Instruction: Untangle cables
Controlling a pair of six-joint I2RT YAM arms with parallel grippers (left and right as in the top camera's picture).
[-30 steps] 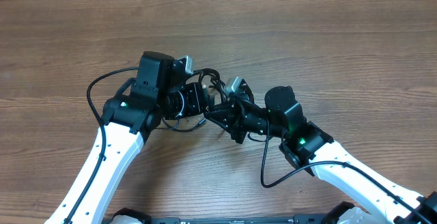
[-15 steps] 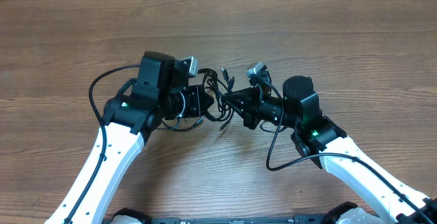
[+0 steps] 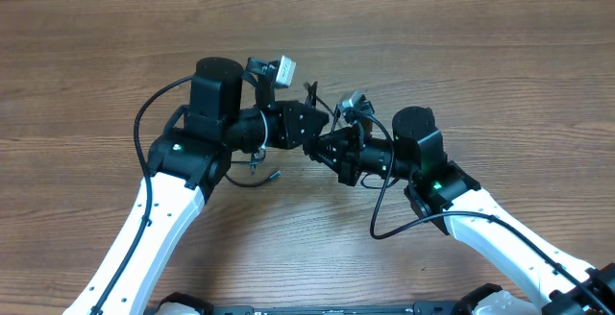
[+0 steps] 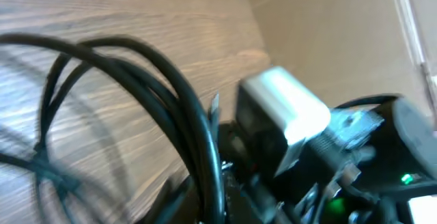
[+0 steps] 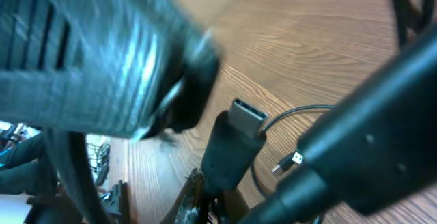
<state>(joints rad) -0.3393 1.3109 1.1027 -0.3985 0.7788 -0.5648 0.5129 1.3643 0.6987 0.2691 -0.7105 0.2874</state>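
The cables [image 3: 314, 104] are thin black cords bunched between my two grippers above the wooden table. In the overhead view my left gripper [image 3: 307, 137] and right gripper [image 3: 322, 149] meet tip to tip. The left wrist view shows several black cable strands [image 4: 171, 94] looping up and left out of my left gripper [image 4: 212, 210], which is shut on them. My right gripper [image 5: 213, 203] is shut on a black plug with a silver end [image 5: 235, 132] that stands upright. A loose cable end [image 3: 259, 173] trails on the table under the left wrist; its small plug tip [image 5: 295, 160] lies flat.
The wooden table [image 3: 461, 56] stretches around both arms. The right arm's white wrist camera [image 4: 287, 108] sits very close to the left gripper. The left arm's dark body [image 5: 95, 53] fills the upper left of the right wrist view.
My left wrist has turned and moved right, lifting the cable bunch. The right arm swung up and right, then edged back left to meet it, and its jaws closed fully.
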